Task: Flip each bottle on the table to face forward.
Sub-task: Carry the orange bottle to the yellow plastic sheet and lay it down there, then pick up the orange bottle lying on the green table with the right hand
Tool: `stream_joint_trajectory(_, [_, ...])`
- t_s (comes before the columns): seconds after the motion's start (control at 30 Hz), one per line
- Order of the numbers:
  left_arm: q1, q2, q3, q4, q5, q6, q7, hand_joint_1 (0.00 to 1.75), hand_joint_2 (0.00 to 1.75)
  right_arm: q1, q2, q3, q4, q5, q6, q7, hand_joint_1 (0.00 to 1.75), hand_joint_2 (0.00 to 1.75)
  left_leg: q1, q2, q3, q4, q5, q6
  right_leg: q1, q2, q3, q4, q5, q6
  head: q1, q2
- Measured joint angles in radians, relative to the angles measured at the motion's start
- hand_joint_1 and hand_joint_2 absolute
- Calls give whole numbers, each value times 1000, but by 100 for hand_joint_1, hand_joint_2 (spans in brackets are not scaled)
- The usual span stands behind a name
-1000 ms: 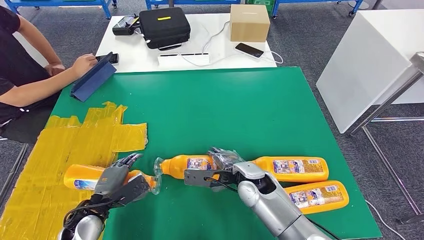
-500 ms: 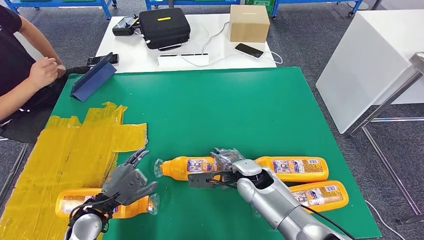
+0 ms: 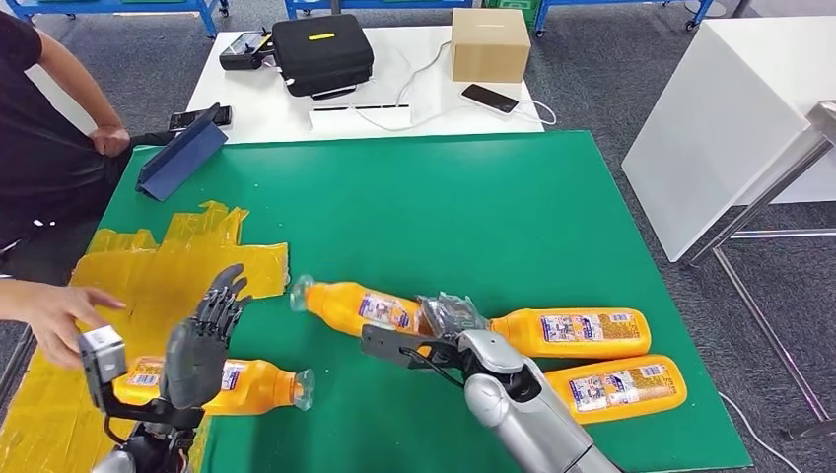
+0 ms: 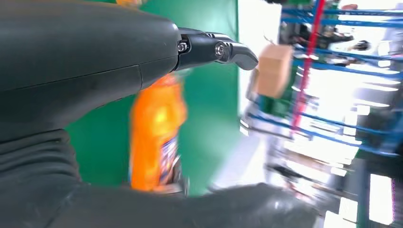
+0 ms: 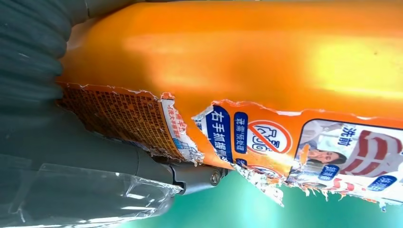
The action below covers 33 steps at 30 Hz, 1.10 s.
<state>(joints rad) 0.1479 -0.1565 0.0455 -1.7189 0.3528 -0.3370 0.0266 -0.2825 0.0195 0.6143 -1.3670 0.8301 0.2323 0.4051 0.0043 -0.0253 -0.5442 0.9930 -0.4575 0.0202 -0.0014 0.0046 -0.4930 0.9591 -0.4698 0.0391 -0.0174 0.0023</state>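
Note:
Several orange bottles lie on the green table point(image 3: 444, 207). My right hand point(image 3: 449, 320) grips the middle bottle point(image 3: 360, 307) near its base, its clear cap pointing far-left. The right wrist view shows that bottle point(image 5: 237, 57) close up, its torn label against my right hand point(image 5: 71, 142). My left hand point(image 3: 202, 340) is raised with fingers spread, holding nothing, above a bottle point(image 3: 242, 386) lying near the front edge. In the left wrist view a blurred bottle point(image 4: 157, 137) lies beyond my left hand point(image 4: 95, 61). Two more bottles point(image 3: 577, 332) point(image 3: 616, 386) lie at the right.
Yellow tape point(image 3: 148, 276) covers the table's left part. A person's hand point(image 3: 59, 310) reaches in over it from the left. A blue tablet case point(image 3: 182, 158) stands at the far left corner. White tables stand behind point(image 3: 266, 113) and to the right point(image 3: 730, 108).
My left hand has lifted with fingers spread. My right hand has swung the middle bottle's cap toward the far left. A person's hand has come in at left.

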Motion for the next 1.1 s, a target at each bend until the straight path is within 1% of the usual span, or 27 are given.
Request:
stream_joint_trajectory(0.07, [27,-3,3,-19,104,-13,18,0,175,8,10,-16,-67,-30,-39,-14,175,175,0,0,-1,0,0,0,0,0,-1,0,0,0,0,0])
stream_joint_trajectory(0.17, [72,-4,5,-35,195,-32,26,0,175,20,15,-26,-154,-85,-53,-26,175,175,0,-1,-2,0,0,0,0,0,-2,0,0,0,0,0])
stream_joint_trajectory(0.3, [115,-5,11,-37,219,-56,15,0,175,39,13,-34,-217,-120,-68,-54,175,175,0,-1,-3,0,0,0,0,0,-3,0,0,0,0,0])
stream_joint_trajectory(0.4, [133,-15,18,-49,196,-56,12,0,175,50,6,-28,-262,-145,-84,-77,175,175,0,-1,-3,0,0,0,0,0,-3,0,0,0,0,0])
stream_joint_trajectory(0.53, [139,-27,20,-68,213,-43,37,0,175,23,-34,17,-301,-212,-75,-96,175,175,0,-1,-3,0,0,0,0,0,-3,0,0,0,0,0])
stream_joint_trajectory(0.67, [137,-27,10,-69,245,-43,43,0,175,-18,-63,90,-303,-263,-26,-100,175,175,0,-1,-3,0,0,0,0,0,-3,0,0,0,0,0])
stream_joint_trajectory(0.8, [135,-27,-1,-69,257,-43,44,0,175,-45,-78,145,-299,-279,-13,-100,175,175,0,-1,-3,0,0,0,0,-1,-3,0,0,0,0,0])
stream_joint_trajectory(1.0, [133,-25,-6,-69,261,-44,45,0,175,-60,-94,173,-297,-285,-8,-100,175,175,0,-1,-3,0,0,0,0,0,-3,0,0,0,0,0])
stream_joint_trajectory(1.1, [130,-22,-17,-69,292,-47,45,0,175,-75,-98,194,-289,-315,16,-110,175,175,0,-1,-3,0,0,0,0,0,-3,0,0,0,0,0])
